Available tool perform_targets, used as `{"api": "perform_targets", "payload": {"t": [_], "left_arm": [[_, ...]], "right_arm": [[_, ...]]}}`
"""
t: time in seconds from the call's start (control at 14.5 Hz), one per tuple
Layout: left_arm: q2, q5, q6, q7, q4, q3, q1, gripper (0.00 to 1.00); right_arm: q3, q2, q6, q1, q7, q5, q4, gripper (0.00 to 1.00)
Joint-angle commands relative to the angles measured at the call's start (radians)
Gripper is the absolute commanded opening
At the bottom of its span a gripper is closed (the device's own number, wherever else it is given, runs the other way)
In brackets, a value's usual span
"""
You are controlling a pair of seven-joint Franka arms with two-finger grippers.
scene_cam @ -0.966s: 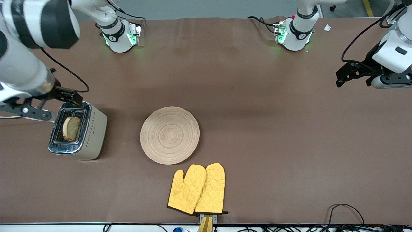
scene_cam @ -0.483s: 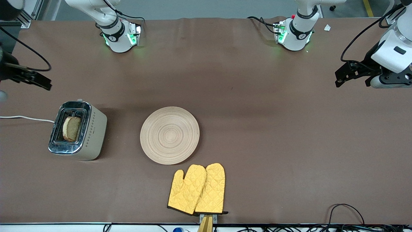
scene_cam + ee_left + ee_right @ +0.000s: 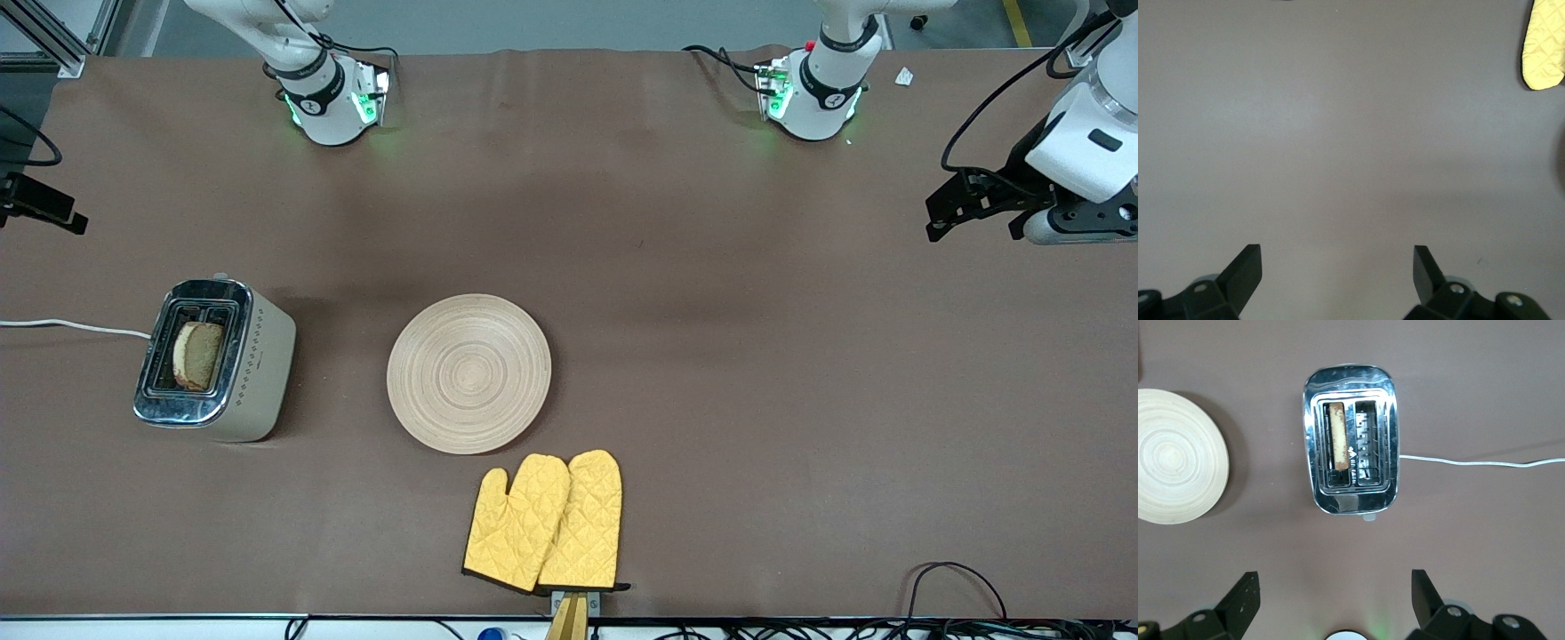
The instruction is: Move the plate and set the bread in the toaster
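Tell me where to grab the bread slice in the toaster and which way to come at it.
Grip the bread by its exposed top edge, coming straight down from above. It stands on edge in one slot of the toaster, so only that crust shows; the chrome slot walls block its faces lower down. Set the fingers across the slice's thin width. The open right gripper is probably best placed.
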Motion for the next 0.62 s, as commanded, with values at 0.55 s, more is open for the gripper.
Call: {"api": "perform_targets", "payload": {"t": [0.55], "left_arm": [[0.023, 0.006, -0.001, 0.004, 0.037, -0.005, 0.007, 1.0]], "right_arm": [[0.038, -0.09, 0.079, -0.021, -0.083, -0.033, -0.115, 1.0]]}}
